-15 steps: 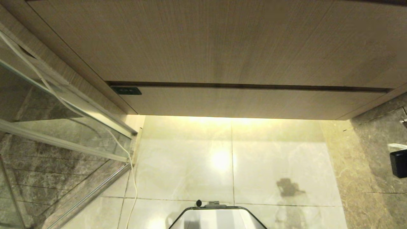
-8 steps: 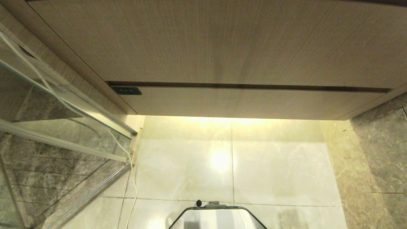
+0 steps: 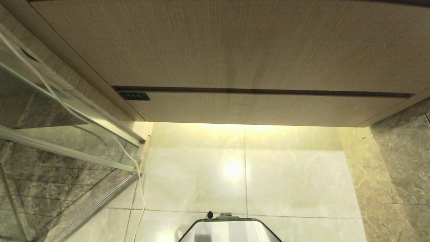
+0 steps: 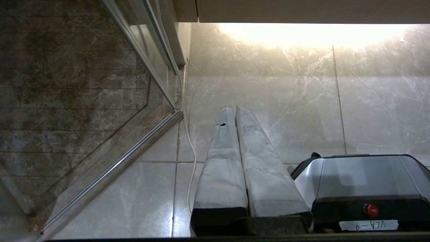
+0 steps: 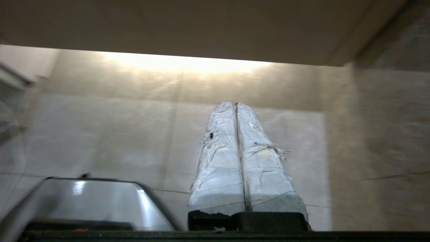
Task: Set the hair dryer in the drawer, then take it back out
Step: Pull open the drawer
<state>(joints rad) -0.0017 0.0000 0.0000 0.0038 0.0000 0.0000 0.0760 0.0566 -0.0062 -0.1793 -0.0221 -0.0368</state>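
The wide light-brown wood-grain drawer (image 3: 262, 108) is seen shut; no hair dryer is visible. The right gripper (image 5: 235, 105), gone from the head view since a second ago, and the left gripper (image 4: 234, 108) are both closed, empty, suggesting a finished task.

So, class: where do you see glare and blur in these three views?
Head view: a bright glare spot on the floor tiles, lit from under the cabinet. Left wrist view: the same glow, washed out, everything sharp. Right wrist view: background blurred, right gripper sharp.
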